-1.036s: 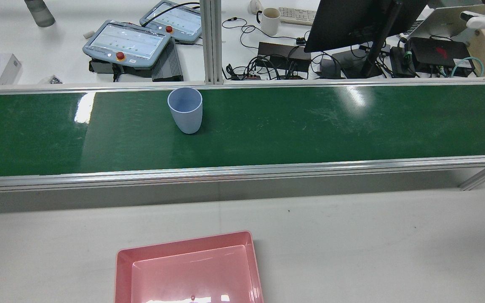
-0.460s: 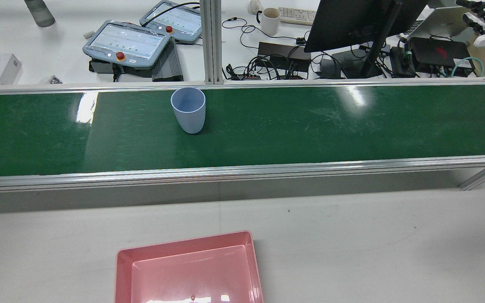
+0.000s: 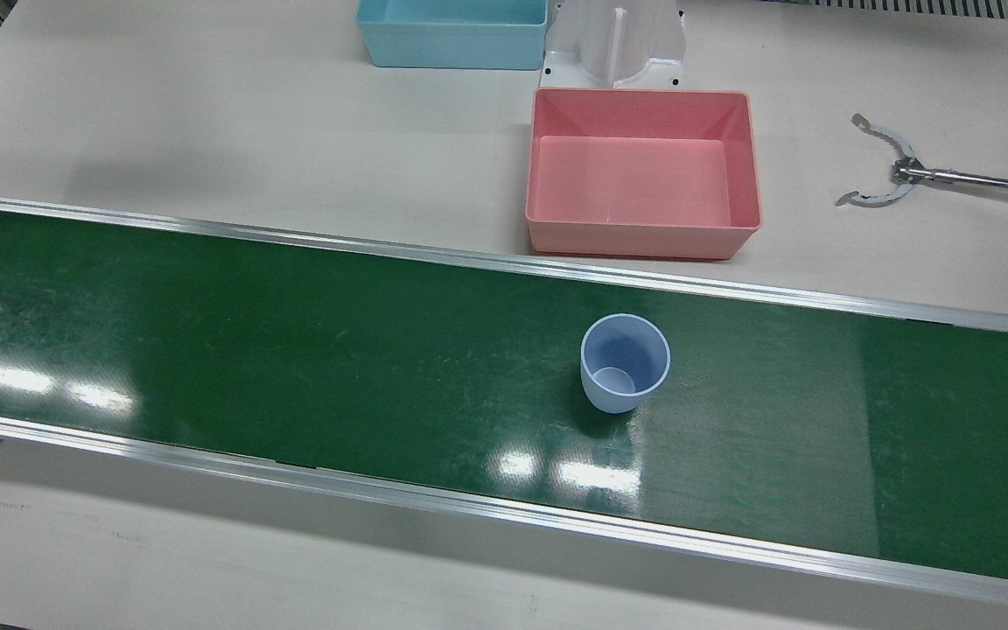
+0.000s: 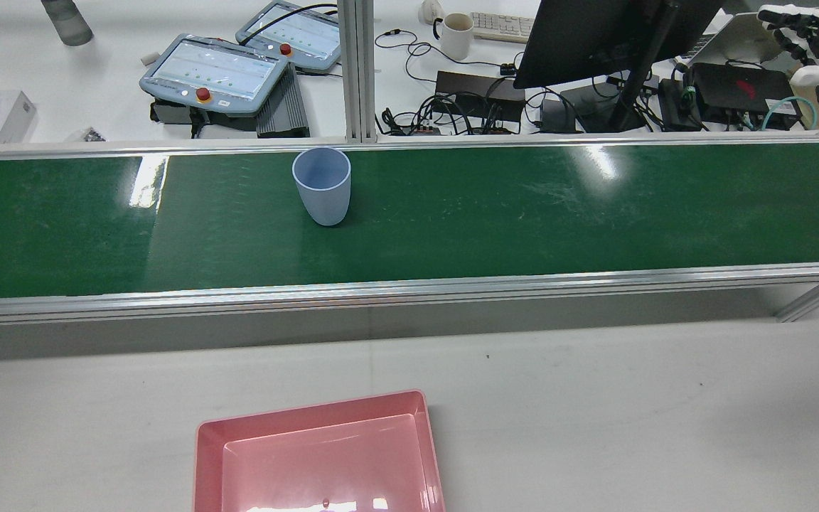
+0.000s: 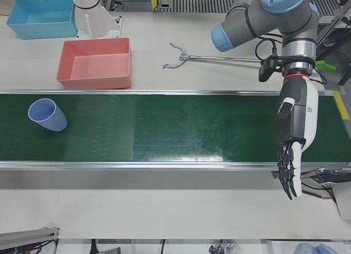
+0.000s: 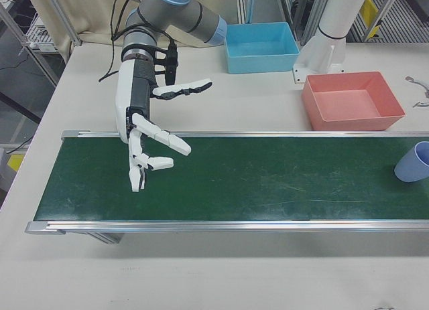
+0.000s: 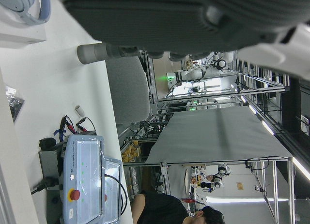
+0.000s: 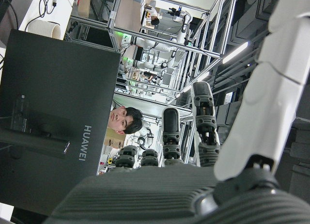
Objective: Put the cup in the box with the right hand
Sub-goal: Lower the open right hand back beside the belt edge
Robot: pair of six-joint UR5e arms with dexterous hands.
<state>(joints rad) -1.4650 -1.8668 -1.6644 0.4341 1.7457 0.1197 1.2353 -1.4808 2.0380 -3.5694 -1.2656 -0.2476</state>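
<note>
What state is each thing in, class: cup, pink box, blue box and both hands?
Cup: upright on the belt, empty.
Pink box: empty, beside the belt.
Blue box: looks empty.
Right hand: open above the belt, holding nothing.
Left hand: open, fingers pointing nearly level, holding nothing.

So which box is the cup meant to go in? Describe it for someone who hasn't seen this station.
Start from the long green conveyor belt crossing the table, where the pale blue cup stands upright. Just beyond the belt's rail, on the robot's side, sits the pink box, open-topped and empty. The only other box, the blue box, is farther back beside the white pedestal.
</note>
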